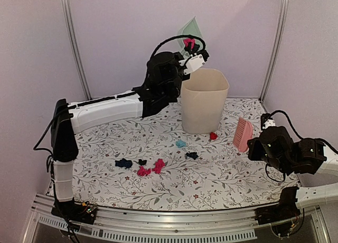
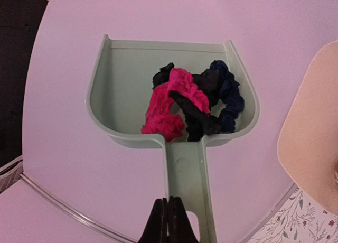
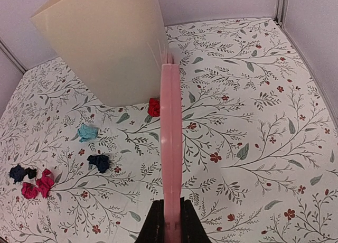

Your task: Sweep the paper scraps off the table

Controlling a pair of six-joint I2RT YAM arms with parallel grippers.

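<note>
Checking in, op here: how far along w/ the sweep?

Spotter: Approx a third done, I'd say. Your left gripper (image 2: 168, 203) is pinched tight on the dustpan (image 2: 121, 74) handle. The pan is held high beside the bin (image 1: 203, 100), w/ a load of paper scraps (image 2: 174, 103) (pink, black, navy) not yet dumped.

Op: What's left?

Spotter: Seven-ish wads on the table (image 1: 227, 174): red wad (image 3: 153, 106) at the bin's foot, teal wad (image 3: 87, 132), navy wad (image 3: 99, 161), plus a pink and dark cluster (image 1: 158, 165) further left. Your right gripper (image 3: 170, 211) is clamped on the pink brush (image 3: 170, 137), bristles near the red one.
</note>
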